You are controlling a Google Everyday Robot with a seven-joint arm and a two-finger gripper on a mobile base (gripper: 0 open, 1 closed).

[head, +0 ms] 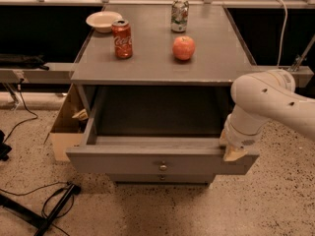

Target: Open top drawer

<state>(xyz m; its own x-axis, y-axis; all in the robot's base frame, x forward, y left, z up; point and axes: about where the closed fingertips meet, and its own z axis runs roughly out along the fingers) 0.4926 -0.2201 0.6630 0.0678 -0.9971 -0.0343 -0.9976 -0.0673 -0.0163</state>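
- Black cables [54, 208] are seen lying on the speckled floor at the lower left, apart from the cabinet.
- The top drawer [118, 161] is found pulled well out of the grey cabinet, toward the camera. Its small round knob [163, 167] is seen at the middle of the flat front.
- A narrower drawer front [142, 178] is partly seen just beneath it, set further back.
- The gripper [234, 150] is placed at the right end of the top drawer's front, with its tan tip touching the upper rim near the corner. It is clenched shut, but no grasp can be confirmed.
- The white arm [266, 102] is brought in from the right, and the drawer's right side wall is hidden by its bulky joint.
- A cardboard box [61, 136] is set on the floor just beside the cabinet's left side.
- On the cabinet top [221, 58], a red cola can [122, 39] is stood upright at the left and an apple [183, 47] near the middle.
- Further back, a silver can [179, 14] is stood upright behind the apple, and a pale bowl [103, 21] is placed at the left behind the cola can. All four are kept apart.
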